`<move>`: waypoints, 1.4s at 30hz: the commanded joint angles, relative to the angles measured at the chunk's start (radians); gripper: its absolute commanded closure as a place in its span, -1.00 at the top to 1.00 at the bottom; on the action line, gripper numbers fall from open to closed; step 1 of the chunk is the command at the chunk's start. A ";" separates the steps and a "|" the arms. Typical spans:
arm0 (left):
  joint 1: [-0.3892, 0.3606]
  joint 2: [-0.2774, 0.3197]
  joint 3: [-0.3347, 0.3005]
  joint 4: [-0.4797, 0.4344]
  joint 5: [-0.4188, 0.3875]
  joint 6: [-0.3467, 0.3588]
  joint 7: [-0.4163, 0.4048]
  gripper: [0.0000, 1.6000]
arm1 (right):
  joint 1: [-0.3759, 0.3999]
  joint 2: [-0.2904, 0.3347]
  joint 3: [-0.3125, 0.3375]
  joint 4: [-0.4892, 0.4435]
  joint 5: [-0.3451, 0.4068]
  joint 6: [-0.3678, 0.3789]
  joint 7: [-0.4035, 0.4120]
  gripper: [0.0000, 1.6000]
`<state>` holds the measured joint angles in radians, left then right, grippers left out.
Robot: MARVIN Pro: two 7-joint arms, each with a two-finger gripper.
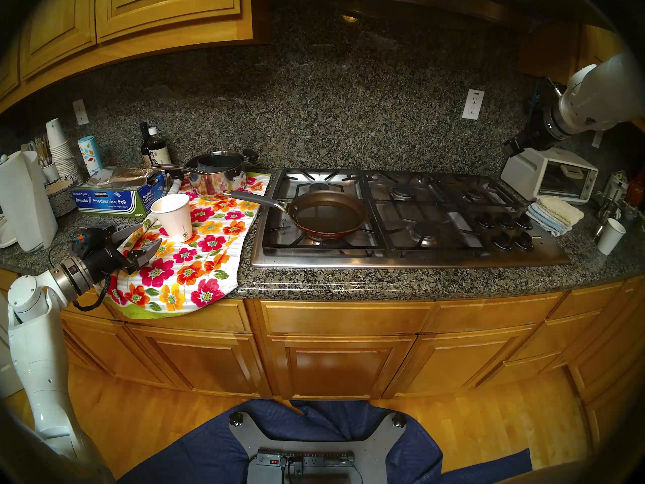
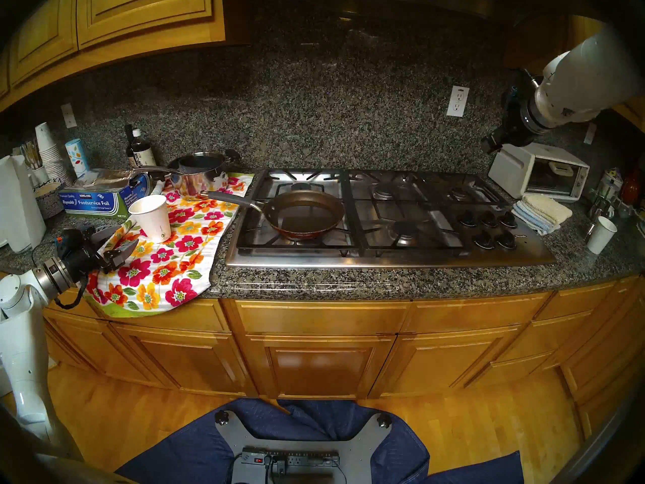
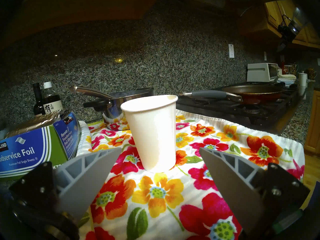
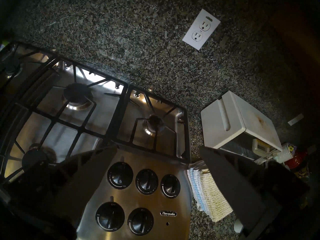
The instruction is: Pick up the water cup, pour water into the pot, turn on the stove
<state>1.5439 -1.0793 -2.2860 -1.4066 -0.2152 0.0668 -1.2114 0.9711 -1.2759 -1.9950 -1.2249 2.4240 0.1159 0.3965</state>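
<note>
The left gripper hovers low over the near left edge of the counter, its grey fingers spread wide and empty above a floral towel. Just ahead of the fingers, not touching them, the water cup stands upright on the towel, a small green logo low on its side. Beyond the cup a blue foil box lies to the left and a steel saucepan rests on the towel's far end. To the right, the pot sits on the front left burner of the stove, its grey handle reaching back over the towel toward the saucepan. The stove's black knobs cluster at its near right corner. The right gripper hangs high above the stove's far right corner near a white toaster oven, fingers apart and holding nothing.
</note>
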 commanded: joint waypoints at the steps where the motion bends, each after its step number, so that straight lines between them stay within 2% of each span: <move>1: -0.024 0.011 -0.011 -0.024 -0.014 0.001 0.002 1.00 | 0.032 0.003 -0.001 0.025 -0.010 -0.038 0.008 1.00; 17: -0.024 0.011 -0.011 -0.024 -0.013 0.001 0.002 1.00 | 0.087 0.049 -0.053 -0.159 -0.006 -0.115 -0.007 1.00; 28: -0.024 0.011 -0.011 -0.024 -0.013 0.001 0.002 1.00 | 0.126 0.056 -0.071 -0.297 0.017 -0.196 -0.058 1.00; 42: -0.024 0.011 -0.012 -0.024 -0.013 0.002 0.002 1.00 | 0.106 0.041 -0.077 -0.398 0.028 -0.286 -0.132 1.00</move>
<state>1.5439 -1.0795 -2.2865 -1.4071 -0.2151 0.0668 -1.2112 1.0536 -1.2170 -2.0810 -1.6260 2.4496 -0.1197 0.3055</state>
